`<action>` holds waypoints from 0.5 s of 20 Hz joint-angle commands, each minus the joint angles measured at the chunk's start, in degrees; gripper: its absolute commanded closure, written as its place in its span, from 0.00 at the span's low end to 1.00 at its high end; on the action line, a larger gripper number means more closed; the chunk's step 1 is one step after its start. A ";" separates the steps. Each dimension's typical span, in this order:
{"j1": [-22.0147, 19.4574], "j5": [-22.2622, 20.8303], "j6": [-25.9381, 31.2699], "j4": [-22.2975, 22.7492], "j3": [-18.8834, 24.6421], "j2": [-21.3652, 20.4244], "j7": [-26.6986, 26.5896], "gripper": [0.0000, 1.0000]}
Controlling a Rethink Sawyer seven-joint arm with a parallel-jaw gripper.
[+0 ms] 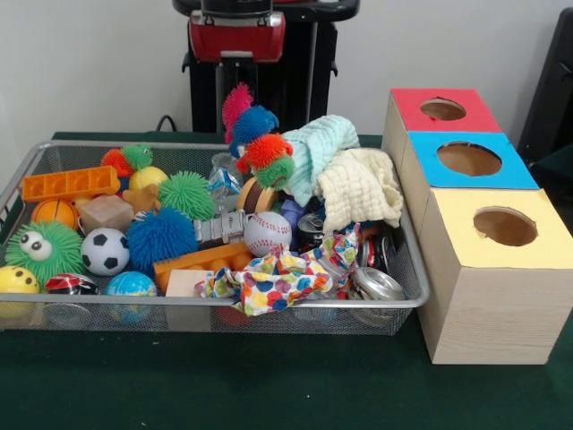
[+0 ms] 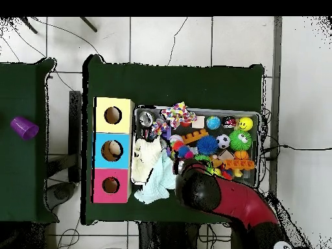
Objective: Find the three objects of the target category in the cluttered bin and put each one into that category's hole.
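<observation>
A wire mesh bin holds a heap of toys: a baseball, a soccer ball, an orange basketball, a globe ball, spiky blue and green balls. Mint and cream cloths lie at the bin's right end, a spotted cloth in front. Beside the bin stand three boxes with round holes, topped red, blue and yellow. My gripper holds up the fuzzy multicolour toy. From above, my arm covers the bin's near edge.
Crushed cans lie in the bin's front right corner, an orange tray and a wooden block at its left. Something pale shows inside the blue box's hole. A purple cup sits on the neighbouring table.
</observation>
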 commanded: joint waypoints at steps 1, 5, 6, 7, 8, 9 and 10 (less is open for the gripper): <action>-4.43 -1.39 8.63 -4.76 3.52 -2.99 -1.62 1.00; -5.26 -2.50 7.54 -4.77 3.65 -2.70 -1.32 1.00; -5.65 -2.67 6.81 -4.40 3.88 -2.27 -1.08 1.00; -6.04 -2.84 6.09 -4.03 4.12 -1.83 -0.85 1.00; -6.39 -3.24 5.03 -3.91 4.27 -1.36 -0.73 1.00; -6.51 -3.75 4.68 -4.32 4.34 -0.60 -0.91 1.00; -6.65 -3.99 4.65 -4.80 4.55 0.23 -1.07 1.00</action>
